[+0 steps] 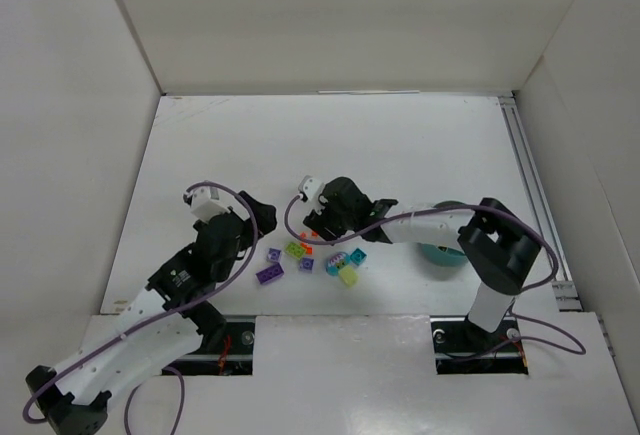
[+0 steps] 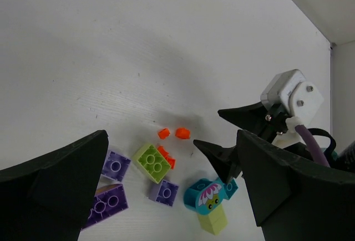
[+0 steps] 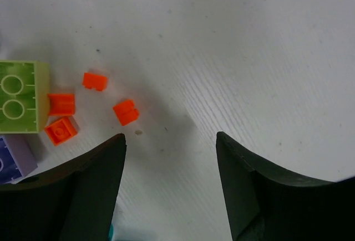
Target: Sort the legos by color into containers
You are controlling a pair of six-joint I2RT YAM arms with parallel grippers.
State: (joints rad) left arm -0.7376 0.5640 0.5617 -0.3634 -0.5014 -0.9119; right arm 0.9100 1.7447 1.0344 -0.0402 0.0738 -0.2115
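Observation:
The legos lie in a loose cluster on the white table: a lime green brick (image 1: pixel 295 249), small orange pieces (image 1: pixel 306 247), purple bricks (image 1: pixel 269 274), a teal piece (image 1: pixel 357 255) and a yellow brick (image 1: pixel 348 275). My right gripper (image 3: pixel 170 136) is open and empty, low over the table just right of the orange pieces (image 3: pixel 126 112). My left gripper (image 2: pixel 172 136) is open and empty, held high to the left of the cluster. The teal bowl (image 1: pixel 438 257) is mostly hidden under my right arm.
White walls enclose the table on the left, back and right. A metal rail (image 1: pixel 530 185) runs along the right side. My right gripper (image 2: pixel 208 127) shows in the left wrist view, close beside the orange pieces (image 2: pixel 182 133).

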